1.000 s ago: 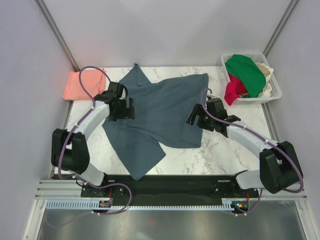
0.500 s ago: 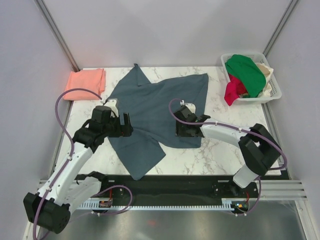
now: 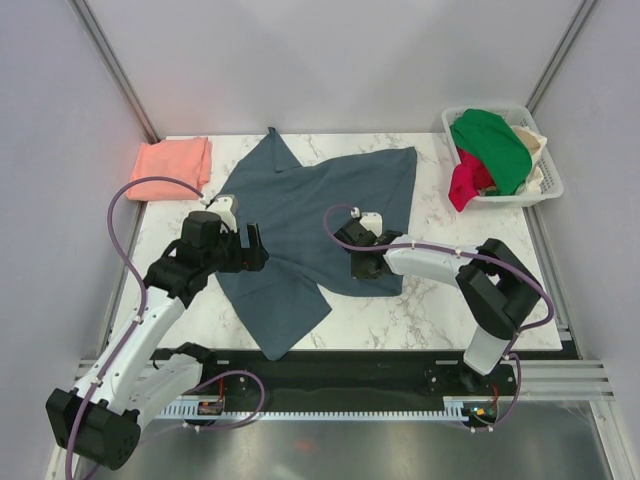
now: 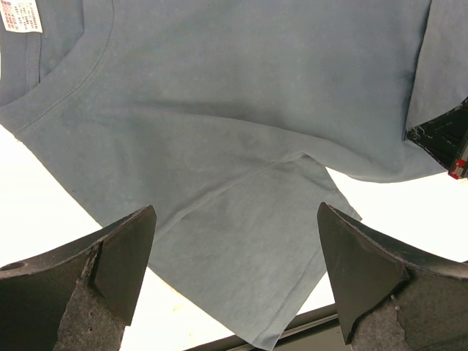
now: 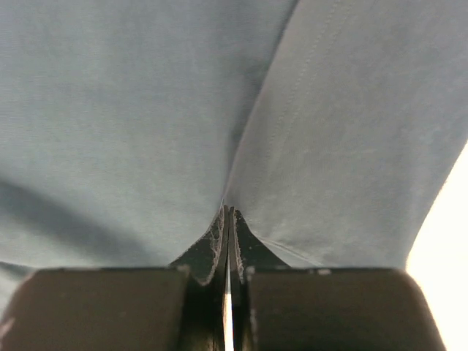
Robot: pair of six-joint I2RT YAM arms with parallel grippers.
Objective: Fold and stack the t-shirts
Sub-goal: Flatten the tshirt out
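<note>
The slate-blue t-shirt (image 3: 310,205) lies spread and skewed across the middle of the table, one sleeve pointing to the near edge. My right gripper (image 3: 356,268) is down on its right front part, and in the right wrist view the gripper (image 5: 228,212) is shut on a raised crease of the slate-blue t-shirt (image 5: 117,110). My left gripper (image 3: 255,248) hovers open over the shirt's left side. In the left wrist view the gripper (image 4: 238,270) has its fingers wide apart above the t-shirt (image 4: 241,95), holding nothing. The salmon-pink t-shirt (image 3: 170,165) lies folded at the far left corner.
A white basket (image 3: 548,188) at the far right corner holds a green garment (image 3: 490,145), a red one (image 3: 465,185) and a cream one (image 3: 535,150). Walls enclose the table on three sides. The arm bases' black rail (image 3: 340,370) runs along the near edge.
My right gripper slid left onto the slate-blue t-shirt and closed on its cloth. My left gripper rose higher over the shirt's left side, still open.
</note>
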